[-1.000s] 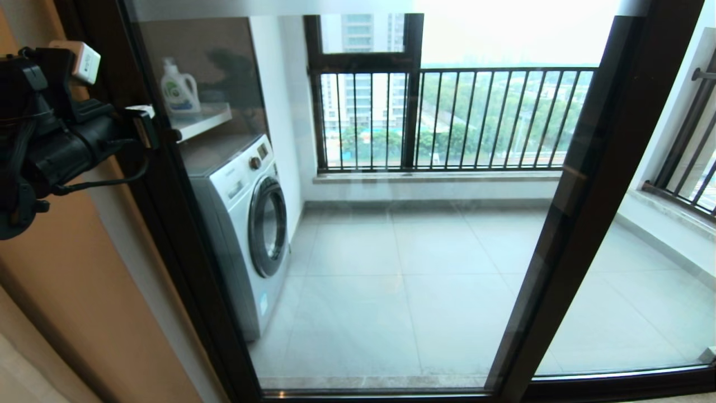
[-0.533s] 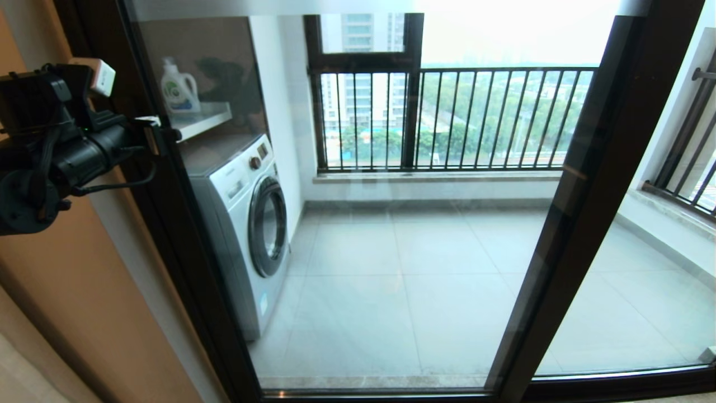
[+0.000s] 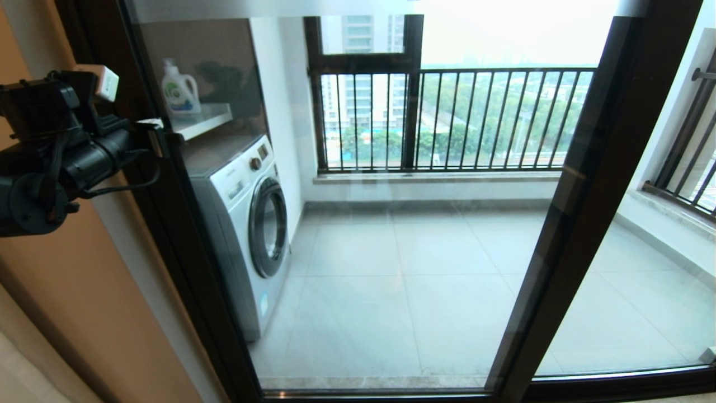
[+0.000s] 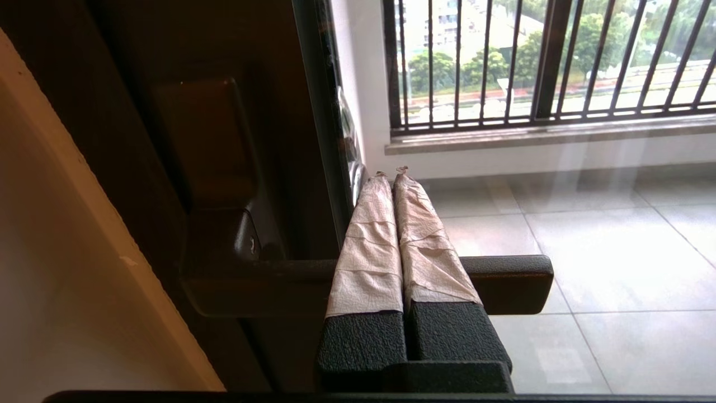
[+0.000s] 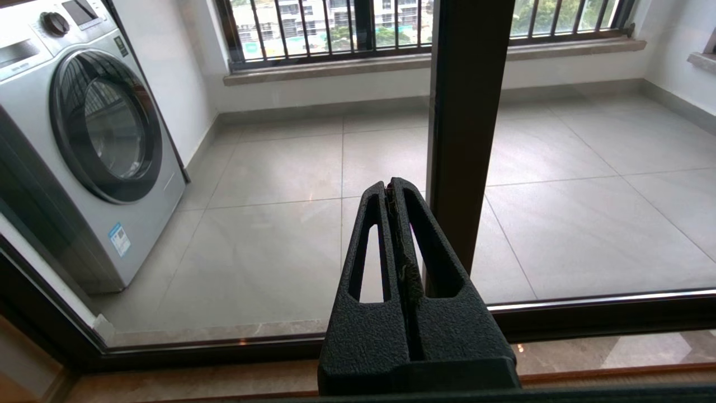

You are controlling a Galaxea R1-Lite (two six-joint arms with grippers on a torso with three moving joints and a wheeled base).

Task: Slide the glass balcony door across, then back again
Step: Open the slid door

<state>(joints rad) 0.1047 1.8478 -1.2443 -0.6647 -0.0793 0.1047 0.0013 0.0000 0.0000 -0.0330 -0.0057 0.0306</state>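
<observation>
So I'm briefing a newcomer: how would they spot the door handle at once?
Find the glass balcony door, then its left upright beside the washing machine. The handle is a short dark bar there, with the left pincer shut across it; the right upright has none.

One washing machine (image 3: 240,224), one detergent bottle (image 3: 180,89), two pincers (both robot's).

Clear glass balcony door (image 3: 391,224), dark metal frame.
</observation>
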